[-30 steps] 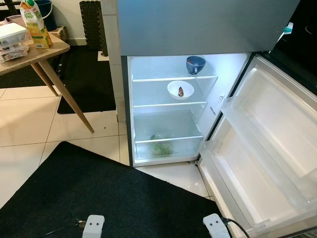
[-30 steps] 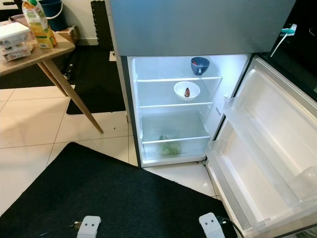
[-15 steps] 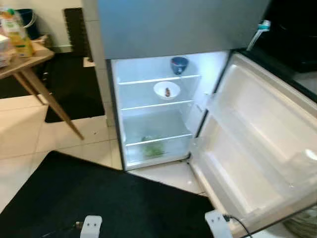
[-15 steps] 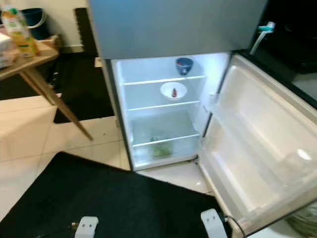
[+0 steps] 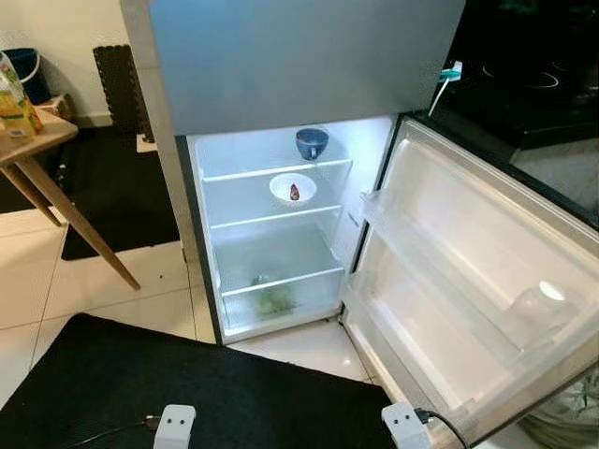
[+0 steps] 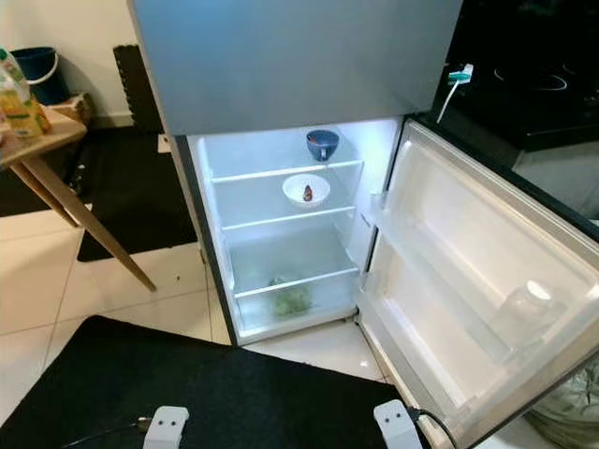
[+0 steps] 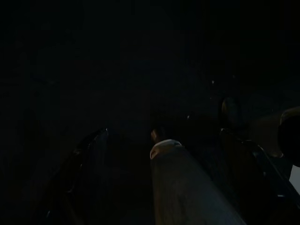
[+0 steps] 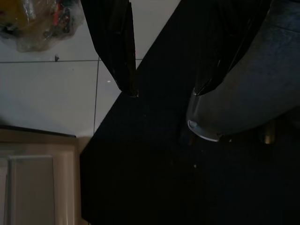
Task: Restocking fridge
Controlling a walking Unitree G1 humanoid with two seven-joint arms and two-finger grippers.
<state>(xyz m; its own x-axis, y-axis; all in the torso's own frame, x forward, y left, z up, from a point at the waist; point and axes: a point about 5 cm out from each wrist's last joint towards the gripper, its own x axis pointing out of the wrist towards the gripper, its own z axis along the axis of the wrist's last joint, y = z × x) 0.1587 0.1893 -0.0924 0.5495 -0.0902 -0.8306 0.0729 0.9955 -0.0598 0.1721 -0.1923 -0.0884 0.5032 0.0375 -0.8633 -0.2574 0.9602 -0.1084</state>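
Right gripper (image 8: 164,91) fingers apart, hanging over the black mat (image 5: 140,374); left gripper (image 7: 164,154) too dark to tell. Left to right: wooden table (image 5: 37,150) with juice carton (image 5: 11,94); open fridge (image 5: 271,224) holding blue cup (image 5: 312,142), white bowl (image 5: 292,189), greens (image 5: 273,297); door (image 5: 468,281), well ahead of the fingers.
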